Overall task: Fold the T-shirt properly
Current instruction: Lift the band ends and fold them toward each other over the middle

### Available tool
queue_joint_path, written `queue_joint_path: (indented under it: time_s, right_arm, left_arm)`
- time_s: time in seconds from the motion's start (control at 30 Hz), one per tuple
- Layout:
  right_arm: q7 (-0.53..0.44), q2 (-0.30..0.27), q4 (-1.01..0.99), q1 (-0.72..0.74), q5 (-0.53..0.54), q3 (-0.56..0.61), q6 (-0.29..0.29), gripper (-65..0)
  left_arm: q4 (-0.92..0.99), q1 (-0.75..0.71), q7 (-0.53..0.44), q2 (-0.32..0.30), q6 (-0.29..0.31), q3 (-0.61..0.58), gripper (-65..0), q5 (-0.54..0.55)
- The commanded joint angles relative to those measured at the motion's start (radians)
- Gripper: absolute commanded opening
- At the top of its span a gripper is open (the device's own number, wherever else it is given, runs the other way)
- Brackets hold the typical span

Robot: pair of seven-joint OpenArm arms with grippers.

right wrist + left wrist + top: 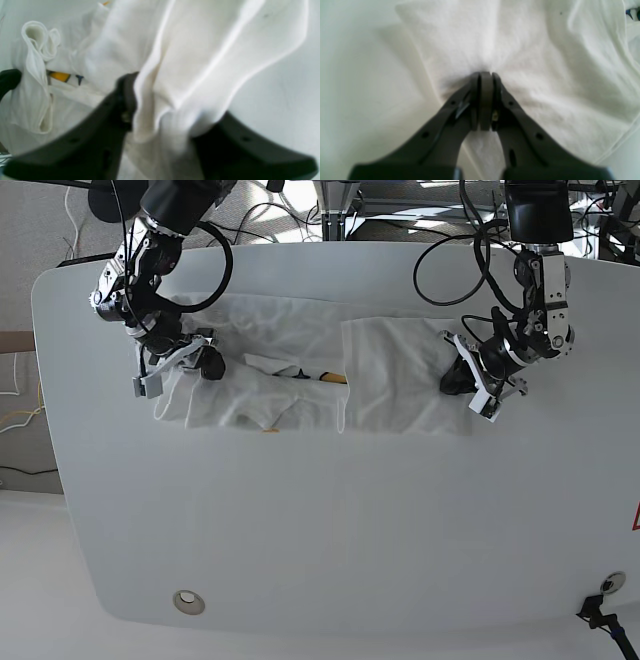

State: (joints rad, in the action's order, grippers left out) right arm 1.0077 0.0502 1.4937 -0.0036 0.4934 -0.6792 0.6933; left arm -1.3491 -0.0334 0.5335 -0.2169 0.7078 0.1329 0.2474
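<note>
The white T-shirt [390, 380] lies crumpled across the back half of the table, partly folded over itself, with a bit of yellow and blue print [330, 378] showing at its middle. My left gripper [452, 378] is at the shirt's right edge; in the left wrist view the left gripper [485, 75] is shut, and the T-shirt [532, 62] puckers into its tips. My right gripper [200, 363] is at the shirt's left end. In the right wrist view the right gripper [172, 105] has a thick bunch of the T-shirt [200, 50] between its jaws, with the yellow print [60, 76] beyond.
The white table [320, 530] has rounded corners and a small round fitting [187, 602] near its front left. Cables [450, 260] hang behind the back edge. A black plug [600, 612] sits at the front right corner.
</note>
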Motion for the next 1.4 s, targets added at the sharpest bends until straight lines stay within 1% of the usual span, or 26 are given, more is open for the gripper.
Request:
queue_joint_path:
  time_s: [0.0,0.1,0.17,0.23,0.33,0.37,0.4,0.47,0.63,0.7,0.77,0.8,0.87,0.93,1.0,1.07,1.27,1.37]
  right_arm:
    - [-0.014,-0.010,0.015,0.012,0.023,0.002,0.005,-65.0]
    - [-0.013,-0.010,0.034,0.009,0.021,0.002,0.005,-65.0]
    - [0.001,-0.002,0.104,-0.002,0.024,0.002,0.005,-65.0]
    - [0.040,0.003,0.203,-0.026,0.032,0.032,0.005,-65.0]
    - [0.072,0.058,0.356,-0.045,0.032,0.072,0.005,-65.0]
    - [0.098,0.072,0.394,-0.046,0.032,0.088,0.005,-65.0]
    - [0.119,0.084,0.420,-0.046,0.032,0.114,0.005,-65.0]
    - [0.130,0.104,0.450,-0.046,0.037,0.178,0.005,-65.0]
    - [0.125,0.107,0.448,-0.046,0.129,0.364,0.005,-65.0]
    - [0.104,0.107,0.447,-0.046,0.169,0.450,-0.007,-65.0]
    - [0.059,0.107,0.439,-0.046,0.213,0.530,-0.070,-65.0]
    - [0.052,0.107,0.420,-0.046,0.230,0.566,-0.091,-65.0]
    - [0.020,0.107,0.382,-0.036,0.253,0.616,-0.111,-65.0]
    - [-0.036,0.107,0.336,-0.036,0.275,0.674,-0.114,-65.0]
    - [-0.085,0.107,0.298,-0.034,0.273,0.728,-0.114,-65.0]
    - [-0.109,0.107,0.259,-0.032,0.275,0.746,-0.114,-65.0]
    - [-0.111,0.107,0.226,-0.019,0.275,0.752,-0.114,-65.0]
    - [-0.111,0.107,0.226,-0.014,0.271,0.752,-0.114,-65.0]
  left_arm:
    - [-0.003,0.002,0.043,-0.009,-0.010,0.003,-65.0,-0.033]
    - [-0.002,0.002,0.043,-0.008,-0.010,0.003,-65.0,-0.033]
    - [-0.002,0.002,0.043,-0.008,-0.010,0.003,-65.0,-0.033]
    - [-0.002,0.002,0.044,-0.008,-0.010,0.003,-65.0,-0.035]
    - [-0.002,0.002,0.044,-0.008,-0.010,0.003,-65.0,-0.035]
    - [-0.002,0.002,0.044,-0.008,-0.010,0.003,-65.0,-0.035]
    - [-0.002,0.002,0.044,-0.008,-0.010,0.003,-65.0,-0.035]
    - [-0.002,0.002,0.044,-0.008,-0.010,0.003,-65.0,-0.035]
    - [-0.002,0.002,0.044,-0.008,-0.010,0.003,-65.0,-0.035]
    - [-0.002,0.002,0.044,-0.008,-0.010,0.003,-65.0,-0.035]
    - [-0.002,0.002,0.044,-0.008,-0.010,0.003,-65.0,-0.035]
    - [-0.002,0.002,0.044,-0.008,-0.010,0.003,-65.0,-0.035]
    - [-0.002,0.002,0.044,-0.008,-0.010,0.003,-65.0,-0.035]
    - [-0.002,0.002,0.044,-0.008,-0.010,0.003,-65.0,-0.035]
    - [-0.002,0.002,0.044,-0.008,-0.010,0.003,-65.0,-0.035]
    - [-0.003,0.002,0.044,-0.008,-0.010,0.003,-65.0,-0.035]
    - [-0.007,0.002,0.044,-0.011,-0.010,0.003,-65.0,-0.033]
    - [-0.008,0.008,0.044,-0.029,-0.010,0.003,-65.0,-0.030]
